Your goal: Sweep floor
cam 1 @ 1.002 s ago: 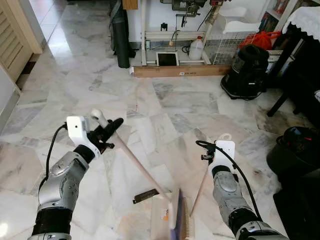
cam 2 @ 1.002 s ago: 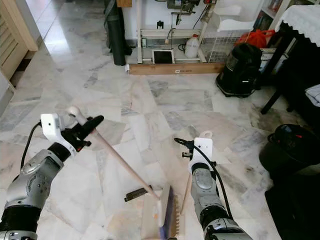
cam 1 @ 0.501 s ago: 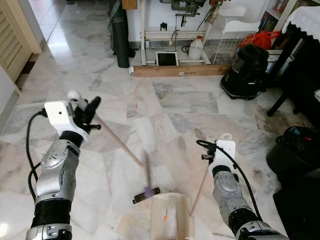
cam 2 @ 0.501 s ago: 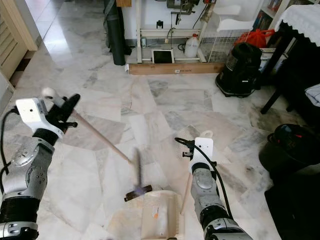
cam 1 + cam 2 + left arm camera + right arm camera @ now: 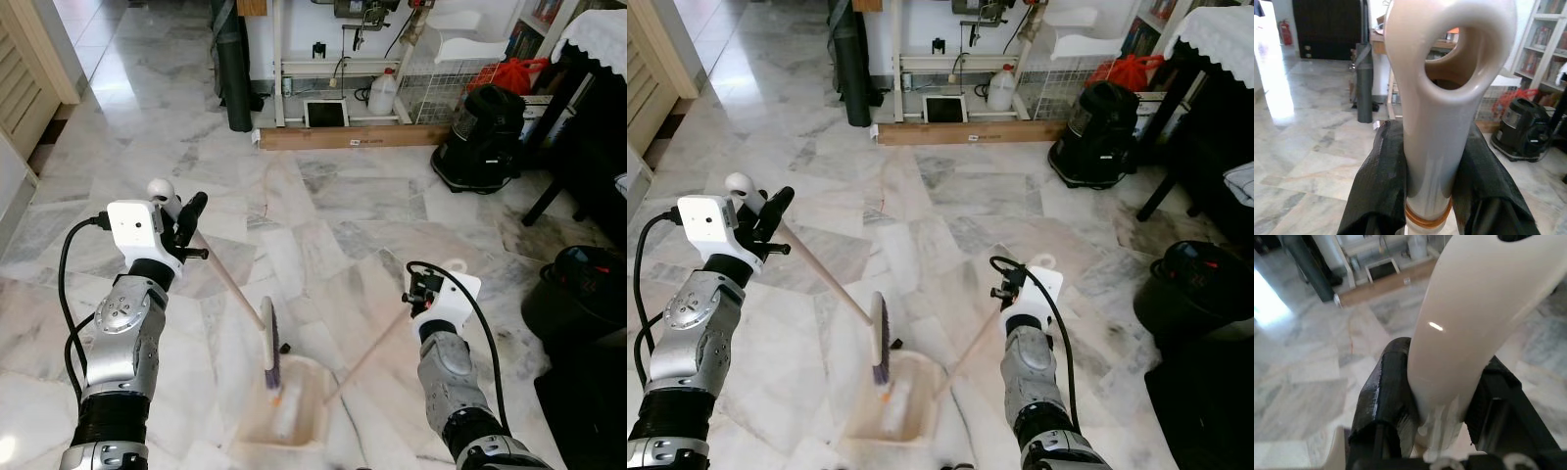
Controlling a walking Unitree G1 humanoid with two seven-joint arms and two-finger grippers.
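Since a moment ago the broom [image 5: 268, 345] has swung into the tilted cream dustpan [image 5: 294, 411] on the marble floor [image 5: 372, 206], left gripper [image 5: 1432, 161] clenched on its handle, right gripper [image 5: 1444, 396] grasping the dustpan's.

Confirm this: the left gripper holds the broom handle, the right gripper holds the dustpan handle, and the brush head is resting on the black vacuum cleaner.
Not quite. The left gripper does hold the broom handle and the right gripper the dustpan handle, but the left eye view shows the brush head at the dustpan, far from the black vacuum cleaner.
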